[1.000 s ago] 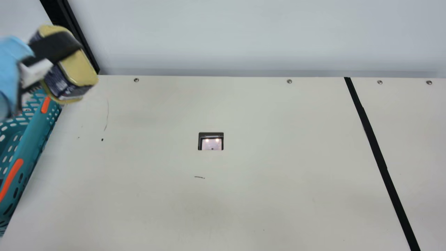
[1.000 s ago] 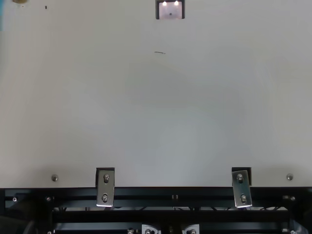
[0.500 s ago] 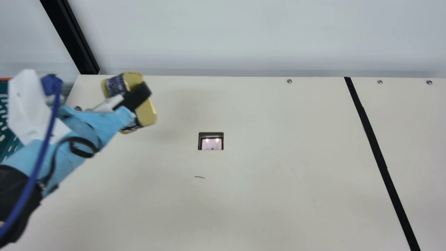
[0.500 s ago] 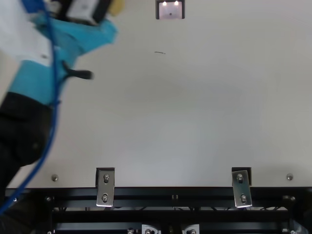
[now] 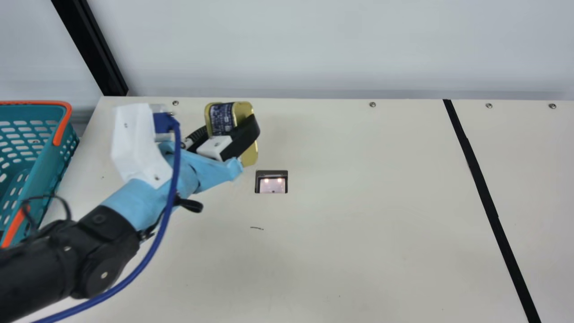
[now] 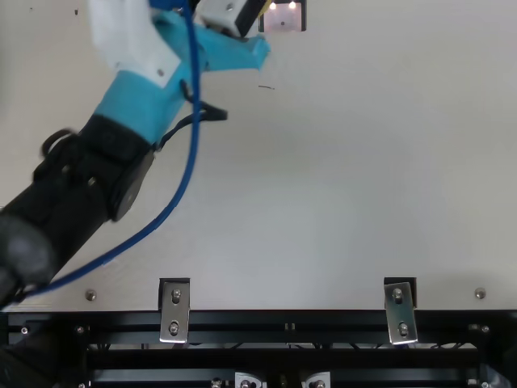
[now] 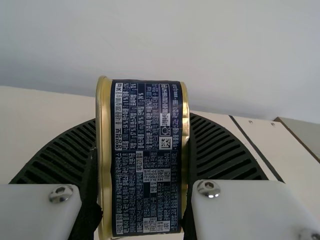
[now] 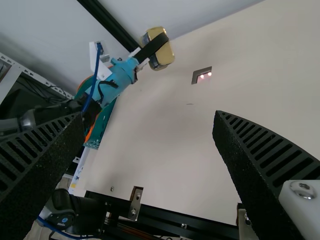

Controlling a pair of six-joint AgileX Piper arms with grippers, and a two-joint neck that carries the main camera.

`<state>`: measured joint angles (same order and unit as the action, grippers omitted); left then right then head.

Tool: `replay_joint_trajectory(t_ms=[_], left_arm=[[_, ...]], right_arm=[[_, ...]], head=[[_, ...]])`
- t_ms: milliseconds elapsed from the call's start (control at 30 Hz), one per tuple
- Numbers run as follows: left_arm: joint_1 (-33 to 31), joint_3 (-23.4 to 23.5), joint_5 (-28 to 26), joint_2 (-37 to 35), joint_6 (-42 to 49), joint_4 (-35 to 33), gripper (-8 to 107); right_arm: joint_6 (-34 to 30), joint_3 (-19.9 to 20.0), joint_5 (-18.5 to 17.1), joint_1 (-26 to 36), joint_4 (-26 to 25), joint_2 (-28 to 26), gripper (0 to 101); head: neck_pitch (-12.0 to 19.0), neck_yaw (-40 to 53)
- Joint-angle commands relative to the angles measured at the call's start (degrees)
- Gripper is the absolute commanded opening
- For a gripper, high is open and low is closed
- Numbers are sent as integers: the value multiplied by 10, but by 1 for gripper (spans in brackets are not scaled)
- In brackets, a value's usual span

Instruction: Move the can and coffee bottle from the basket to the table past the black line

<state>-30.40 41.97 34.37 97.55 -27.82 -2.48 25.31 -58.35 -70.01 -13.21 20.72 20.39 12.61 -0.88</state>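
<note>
In the main view my left gripper [image 5: 229, 130] is shut on a gold-rimmed can [image 5: 222, 117] with a navy label, tilted and held above the table [image 5: 341, 233], left of centre. From the left wrist, the can [image 7: 147, 160] is squeezed between both ribbed fingers of my left gripper [image 7: 142, 167]. My right gripper [image 8: 149, 117] stands wide open in its wrist view, with nothing between its fingers. The teal basket [image 5: 42, 166] with orange trim is at the main view's left edge, behind the left arm. The black line [image 5: 482, 184] runs down the table's right part.
A small dark-framed square opening [image 5: 271, 181] lies in the table just right of the can. A black upright post [image 5: 96, 54] stands at the back left corner. Metal brackets [image 6: 174, 311] sit at the near edge. Bare table stretches between the can and the line.
My left arm has swung rightward with the can in its gripper, away from the basket and over the table. More of the arm now shows in the main and top views.
</note>
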Motion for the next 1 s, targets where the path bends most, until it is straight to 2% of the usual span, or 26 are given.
replay_joint_trajectory(t_ms=[0,700,833,967], left_arm=[[0,18,7,34,-2,17,10],[-11,187,19,205,-7,63,10],[-11,204,11,206,-4,65,10],[-9,208,-11,174,4,66,10]], right_arm=[[0,0,0,0,0,0,101],[0,0,0,0,0,0,101],[0,0,0,0,0,0,101],[0,0,0,0,0,0,101]], head=[[2,-4],[2,-4],[2,-4],[2,-4]])
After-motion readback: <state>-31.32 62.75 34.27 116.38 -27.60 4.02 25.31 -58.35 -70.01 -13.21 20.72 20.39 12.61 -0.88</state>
